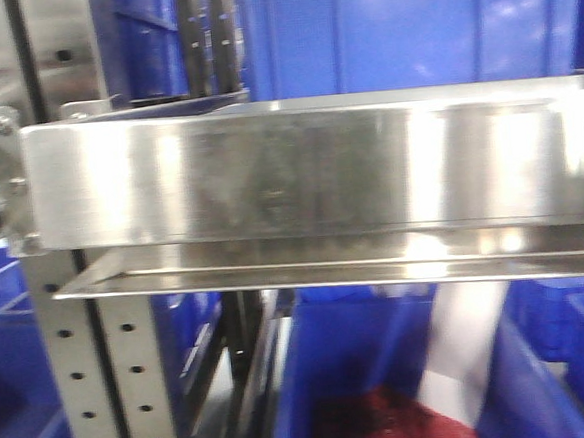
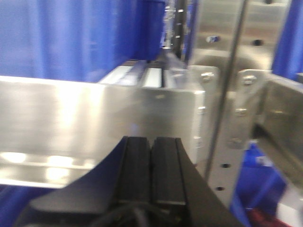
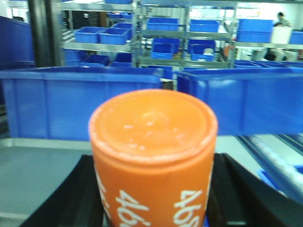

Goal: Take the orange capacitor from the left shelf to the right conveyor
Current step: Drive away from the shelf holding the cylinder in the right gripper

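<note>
L gripper (image 2: 151,142): on left wrist cam you see its fingers pressed together, just near side of shelf (image 2: 71,118) rim. Right wrist cam: R gripper (image 3: 155,163) clamped on capacitor (image 3: 152,123), upright, bins (image 3: 85,99) far behind. Front cam: shelf rim fills view, bins below.

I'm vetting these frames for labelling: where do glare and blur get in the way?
Front view: soft throughout, bright glare bands on the left shelf. Left wrist view: smeared steel with white hotspots; the shut left tool reads clearer. Right wrist view: orange capacitor slightly soft, blue bins behind blurred, top washed out.
</note>
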